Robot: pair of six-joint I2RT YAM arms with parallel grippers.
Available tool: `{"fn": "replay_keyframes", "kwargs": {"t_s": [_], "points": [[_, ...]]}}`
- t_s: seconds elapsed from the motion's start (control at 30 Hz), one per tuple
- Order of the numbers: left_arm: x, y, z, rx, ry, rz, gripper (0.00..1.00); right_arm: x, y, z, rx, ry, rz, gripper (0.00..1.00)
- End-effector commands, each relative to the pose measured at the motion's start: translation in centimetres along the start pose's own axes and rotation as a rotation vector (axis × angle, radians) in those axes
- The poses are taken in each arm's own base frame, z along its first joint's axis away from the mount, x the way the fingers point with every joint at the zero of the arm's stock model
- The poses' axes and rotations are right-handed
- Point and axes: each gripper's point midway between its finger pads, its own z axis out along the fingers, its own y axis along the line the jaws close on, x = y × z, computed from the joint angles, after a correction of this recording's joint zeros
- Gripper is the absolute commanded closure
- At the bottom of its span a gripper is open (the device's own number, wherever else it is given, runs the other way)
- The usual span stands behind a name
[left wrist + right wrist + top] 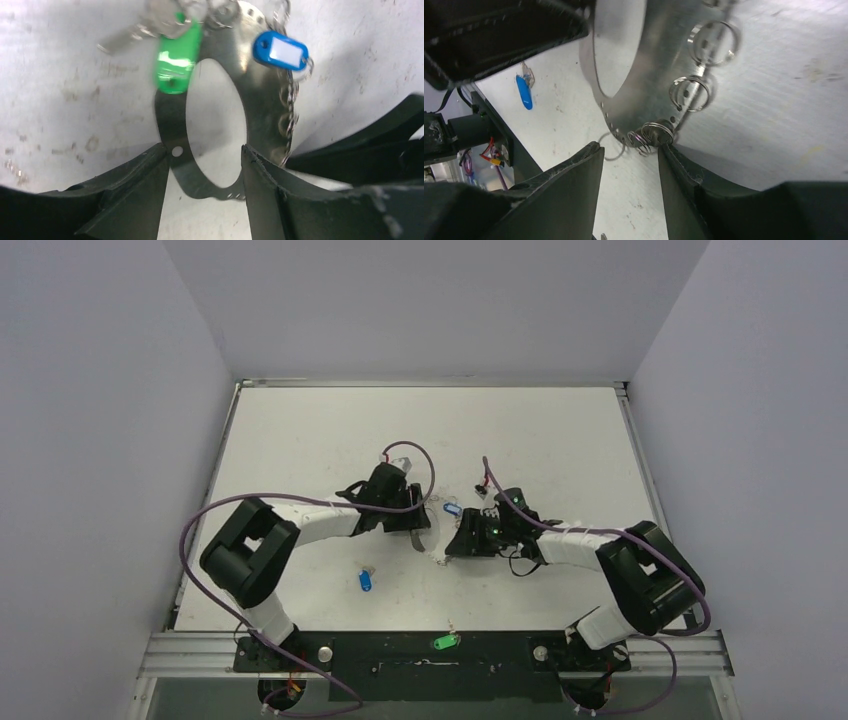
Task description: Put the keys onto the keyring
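The large, flat, silvery metal keyring (267, 100) lies on the scuffed white table (65, 110), between the two arms. It is a thin, smooth sheet-metal band bent into a wide hoop, punched with small round holes along its rim, and several small wire split rings (689, 92) dangle from those holes.

The left gripper (205, 150) is part open over the keyring. Its matte black wedge-shaped fingers (135, 195) stand over the band at either side of the hoop's near arc.

The right gripper (629, 147) meets the opposite side of the keyring with its jaws parted and nothing clamped. One black finger touches the hoop's rim where two split rings bunch together, and the other finger stands just clear of it.

On the keyring's far rim, seen from the left wrist, hangs a silver key with a glossy bright green plastic tag (177, 57). Beside it hangs a rounded blue plastic tag with a white label window (280, 50).

Well apart from the keyring, nearer the arm bases, a loose blue-headed key (365, 580) lies on the table. A loose green-headed key (445, 642) lies on the black base rail (400, 652).
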Motion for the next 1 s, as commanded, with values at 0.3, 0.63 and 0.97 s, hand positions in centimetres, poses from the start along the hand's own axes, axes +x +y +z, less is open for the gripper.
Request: {"fn": "replay_keyframes", "kwargs": {"t_s": [0.3,0.63,0.97], "points": [[-2.6,0.2,0.2,-0.107,0.048,0.194,0.49,0.6,4.8,2.4,-0.101,-0.028,-0.062,0.54],[-1.0,-2.6,-3.6,0.080,-0.028,0.161,0.49,-1.6,2.9,-2.6,0.034,-0.121,-0.129,0.54],[0.7,-7.9,-1.1,0.317,0.003,0.150,0.52,-0.6,-0.6,-2.2,0.061,-0.097,-0.042,0.69]]}}
